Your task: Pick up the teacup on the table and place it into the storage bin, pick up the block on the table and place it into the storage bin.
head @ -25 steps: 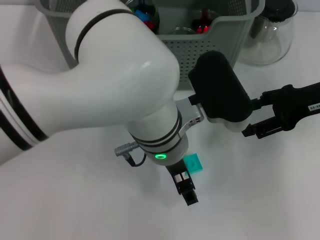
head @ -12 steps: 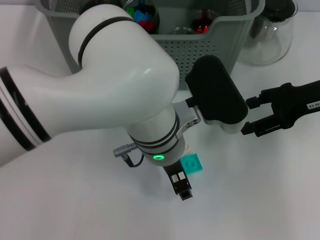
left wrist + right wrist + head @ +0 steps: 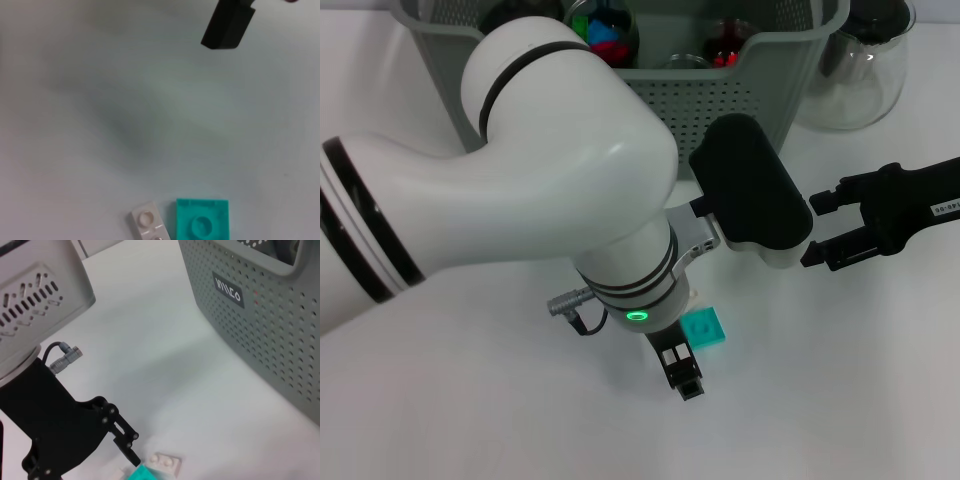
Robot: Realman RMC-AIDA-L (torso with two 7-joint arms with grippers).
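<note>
The left gripper [image 3: 688, 382] hangs low over the table [image 3: 470, 420], nearest the camera and well in front of the bin [image 3: 740, 85]. One dark finger [image 3: 686, 378] shows below the wrist in the head view; its partner is hidden, so I cannot tell how far the fingers are parted. They have hold of nothing that shows.

The teal block [image 3: 704, 326] lies flat on the table just beside that finger, on its bin side, partly under the left wrist. In the left wrist view the block [image 3: 202, 220] sits studs up, with a small white plate [image 3: 148, 223] lying just beside it, apart by a narrow gap. The right wrist view catches a corner of the block [image 3: 145, 474] near a left finger [image 3: 126, 441], with a white plate [image 3: 166, 462] just beyond it.

Farther back, between the block and the bin, the right gripper [image 3: 817, 230] reaches in from the right, slanting down over the table. Its fingers stand parted, one nearer the bin than the other, and nothing is between them.

The bin stands at the far edge of the table, a black label [image 3: 228, 288] on its near wall. Coloured items [image 3: 605, 28] lie inside it; I cannot pick out a teacup among them. A glass carafe [image 3: 860, 65] stands just beside the bin, on its right.
</note>
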